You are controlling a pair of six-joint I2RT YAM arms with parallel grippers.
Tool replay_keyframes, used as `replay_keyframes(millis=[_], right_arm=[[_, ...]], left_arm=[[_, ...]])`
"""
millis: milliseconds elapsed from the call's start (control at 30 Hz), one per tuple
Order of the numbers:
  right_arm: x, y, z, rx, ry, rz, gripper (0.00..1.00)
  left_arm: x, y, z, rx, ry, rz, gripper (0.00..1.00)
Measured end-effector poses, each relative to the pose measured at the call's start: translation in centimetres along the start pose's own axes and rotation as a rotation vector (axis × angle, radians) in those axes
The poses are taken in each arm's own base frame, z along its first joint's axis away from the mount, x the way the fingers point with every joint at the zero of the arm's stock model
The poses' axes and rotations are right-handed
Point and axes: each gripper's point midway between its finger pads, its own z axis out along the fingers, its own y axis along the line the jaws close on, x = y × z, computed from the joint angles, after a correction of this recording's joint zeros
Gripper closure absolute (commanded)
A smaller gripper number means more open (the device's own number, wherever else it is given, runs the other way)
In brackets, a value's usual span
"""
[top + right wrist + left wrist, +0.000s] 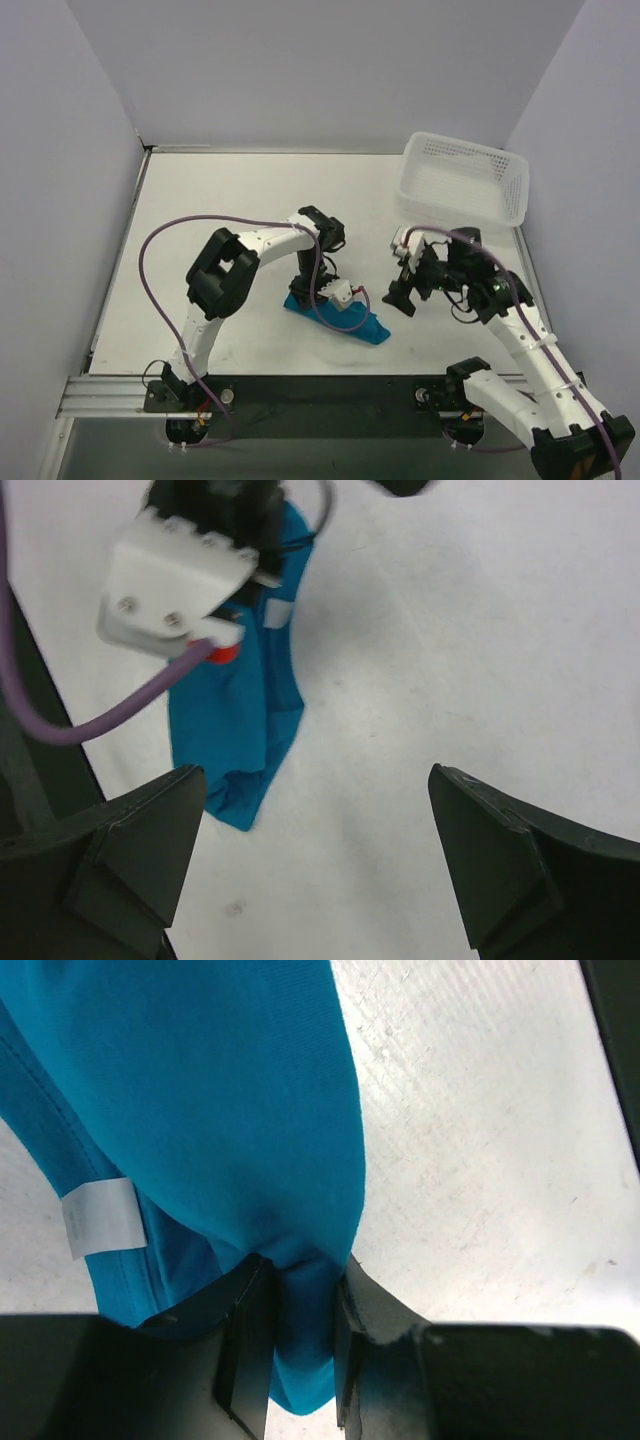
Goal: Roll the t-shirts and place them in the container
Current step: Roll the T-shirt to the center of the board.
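The teal-blue t-shirt (372, 329) lies bunched into a long roll near the table's front edge. My left gripper (326, 291) comes down on its left half and is shut on a fold of the cloth (220, 1110), which fills the gap between the jaws (300, 1285). A white label (100, 1215) shows on the cloth beside them. My right gripper (403, 295) hangs just right of the roll with its jaws wide apart and nothing in them. In the right wrist view the shirt's end (235, 720) lies ahead and left of the right gripper (320, 810).
A white mesh basket (520, 190) stands at the back right of the table. The left arm's white wrist block and purple cable (175, 595) hang over the shirt. Grey walls close in both sides and the back.
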Motion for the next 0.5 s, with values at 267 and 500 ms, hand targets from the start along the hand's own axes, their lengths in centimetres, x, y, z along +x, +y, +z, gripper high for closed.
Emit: replay_keyframes(millis=[267,500], right_arm=[[8.4,9.8,1.0,-0.240,0.048,-0.497,0.00],[8.9,12.6,3.6,-0.326,0.009,-0.804,0.00]], left_arm=[[-0.6,-0.7,0.9,0.098,-0.093,-0.104,0.74],[-1.2,-1.7,1.7,0.202,-0.129,-0.231,0.73]])
